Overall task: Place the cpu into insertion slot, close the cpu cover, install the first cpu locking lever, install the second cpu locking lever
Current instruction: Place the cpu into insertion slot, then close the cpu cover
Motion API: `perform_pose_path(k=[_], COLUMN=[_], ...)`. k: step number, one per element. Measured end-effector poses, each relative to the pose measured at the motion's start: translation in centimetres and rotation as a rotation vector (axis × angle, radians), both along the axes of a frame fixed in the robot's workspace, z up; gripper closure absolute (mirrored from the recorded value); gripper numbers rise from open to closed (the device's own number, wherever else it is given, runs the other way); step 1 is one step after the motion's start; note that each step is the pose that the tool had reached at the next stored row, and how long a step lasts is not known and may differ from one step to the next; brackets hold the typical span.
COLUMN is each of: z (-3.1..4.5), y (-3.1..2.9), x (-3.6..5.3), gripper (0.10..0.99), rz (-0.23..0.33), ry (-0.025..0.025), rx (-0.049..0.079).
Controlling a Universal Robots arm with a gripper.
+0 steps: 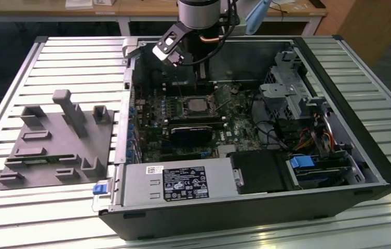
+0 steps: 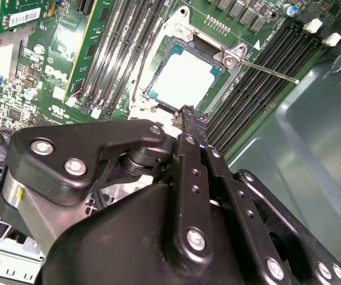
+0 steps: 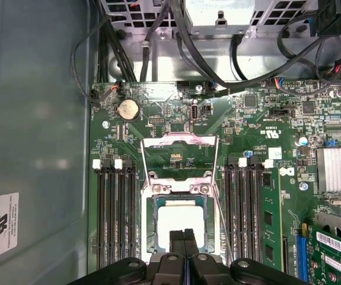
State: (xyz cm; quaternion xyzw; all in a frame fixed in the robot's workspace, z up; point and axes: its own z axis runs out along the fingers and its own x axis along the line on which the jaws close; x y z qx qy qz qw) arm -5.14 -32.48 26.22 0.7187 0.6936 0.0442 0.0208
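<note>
We saw the cpu (image 3: 181, 221) lying flat in the slot (image 3: 151, 231), pale top up. The cover (image 3: 179, 140) was open, tipped away from the chip, and a thin lever (image 2: 265, 68) stuck out loose. The end effector (image 2: 187, 111) hung near the slot's edge, its tips pressed together with nothing between them. In the exterior view the slot sat at six o'clock from the arm (image 1: 199, 13). We think the cover is thin, stiff and light, so its free edge is the place to push. The chip looks easy to hurt; touch only its sides.
</note>
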Motion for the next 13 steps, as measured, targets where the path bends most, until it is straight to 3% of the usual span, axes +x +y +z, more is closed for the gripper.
perform_pose_path(k=[13], z=[0.07], y=[0.0], x=[0.0], gripper=[0.98], rz=[0.0], ry=[-0.0001], rx=[0.0])
